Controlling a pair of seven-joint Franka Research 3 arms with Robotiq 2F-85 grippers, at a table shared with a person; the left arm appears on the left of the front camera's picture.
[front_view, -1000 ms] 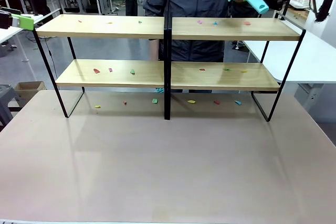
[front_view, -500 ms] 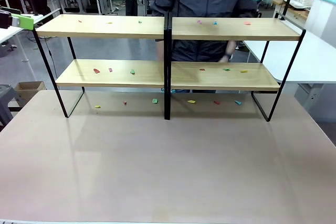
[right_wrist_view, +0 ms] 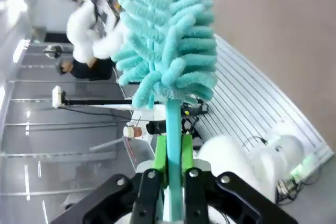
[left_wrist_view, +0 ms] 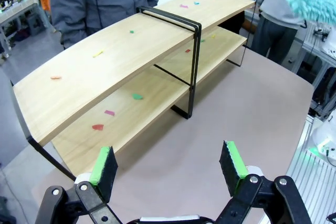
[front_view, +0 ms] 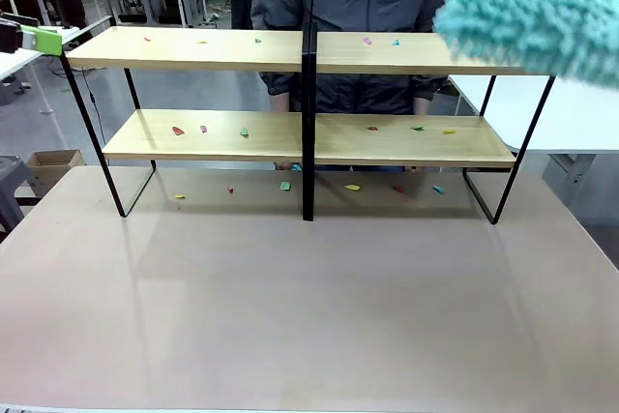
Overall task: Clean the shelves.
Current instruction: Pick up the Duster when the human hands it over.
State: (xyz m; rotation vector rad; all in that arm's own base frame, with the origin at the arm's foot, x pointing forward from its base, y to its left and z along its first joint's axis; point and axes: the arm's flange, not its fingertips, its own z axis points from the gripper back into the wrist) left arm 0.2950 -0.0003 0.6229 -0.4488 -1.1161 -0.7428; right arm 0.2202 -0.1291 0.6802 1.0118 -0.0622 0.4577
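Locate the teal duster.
Front view, upper right: the teal duster overlaps the top-right end of the shelves, its handle clamped in the right end effector.

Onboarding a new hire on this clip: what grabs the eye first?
The fluffy teal duster looms at the front view's upper right, its handle clamped in the right gripper. Behind it the shelves span the table, coloured scraps dotting both tiers and the table beneath. The left gripper hangs open by their left end.
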